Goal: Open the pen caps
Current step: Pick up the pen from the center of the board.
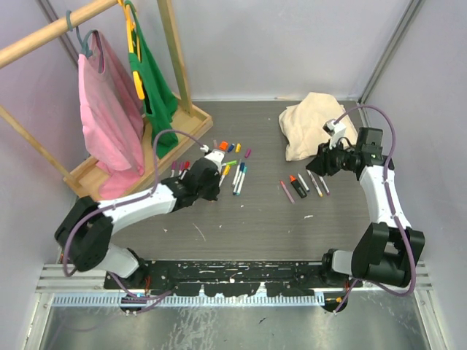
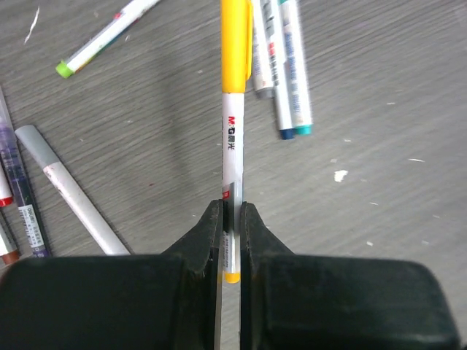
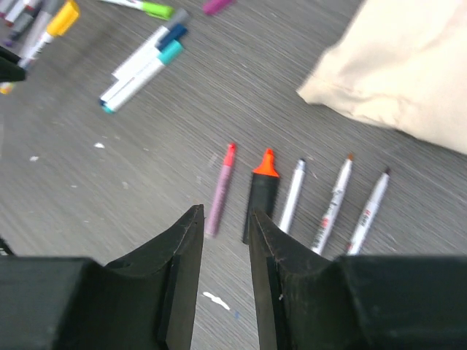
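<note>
Pinching pen (image 2: 231,146) barrel in left claw (image 2: 230,211); holding right claw (image 3: 225,215) ajar, empty. Next: grip yellow cap (image 2: 236,44), pull straight.

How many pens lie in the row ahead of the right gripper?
5, side by side: a pink pen, a black highlighter, then three white pens. None looks hidden.

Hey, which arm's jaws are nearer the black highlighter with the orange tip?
Right. The right jaws hover open just short of the highlighter; the left jaws are well off to its left, shut on a yellow-capped pen.
</note>
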Robot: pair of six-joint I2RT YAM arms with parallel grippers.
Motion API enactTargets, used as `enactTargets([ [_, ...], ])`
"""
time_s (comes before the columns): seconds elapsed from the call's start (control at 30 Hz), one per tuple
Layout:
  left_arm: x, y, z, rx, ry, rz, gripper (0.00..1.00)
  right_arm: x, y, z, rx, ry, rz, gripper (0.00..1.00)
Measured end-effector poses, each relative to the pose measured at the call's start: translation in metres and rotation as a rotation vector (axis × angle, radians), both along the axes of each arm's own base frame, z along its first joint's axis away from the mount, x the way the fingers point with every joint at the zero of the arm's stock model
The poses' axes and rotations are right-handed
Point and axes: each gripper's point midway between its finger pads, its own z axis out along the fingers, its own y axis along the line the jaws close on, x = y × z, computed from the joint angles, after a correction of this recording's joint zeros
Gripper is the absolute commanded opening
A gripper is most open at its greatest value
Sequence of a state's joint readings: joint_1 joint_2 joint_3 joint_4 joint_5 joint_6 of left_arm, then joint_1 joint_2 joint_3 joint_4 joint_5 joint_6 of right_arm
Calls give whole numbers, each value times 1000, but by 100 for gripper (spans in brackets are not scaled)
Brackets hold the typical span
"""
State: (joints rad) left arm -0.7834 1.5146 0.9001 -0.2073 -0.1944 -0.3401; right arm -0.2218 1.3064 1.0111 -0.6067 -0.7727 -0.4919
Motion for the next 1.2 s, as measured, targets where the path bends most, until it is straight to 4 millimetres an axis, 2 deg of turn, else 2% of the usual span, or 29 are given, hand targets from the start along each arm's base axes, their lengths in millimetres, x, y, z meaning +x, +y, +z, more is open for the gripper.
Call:
enactTargets([
  [0.33,-30,-30,84,-436,-218,-97,0,-33,56,57,352,-77,162,44],
  [0.47,-40,-45,111,-596,-290,-131,0,-50,76,68,481,-71,231,50],
  [0.7,-67,-89,163,-817,-396,-249,0,-73,112,83,583,-80,368,63],
  [0.93,-72,-120,170,-878,-431,-275,0,-87,132,84,688,-73,394,83],
  [1.2,-74,-145,175,-928,-459,-273,0,-95,134,103,792,-145,362,85],
])
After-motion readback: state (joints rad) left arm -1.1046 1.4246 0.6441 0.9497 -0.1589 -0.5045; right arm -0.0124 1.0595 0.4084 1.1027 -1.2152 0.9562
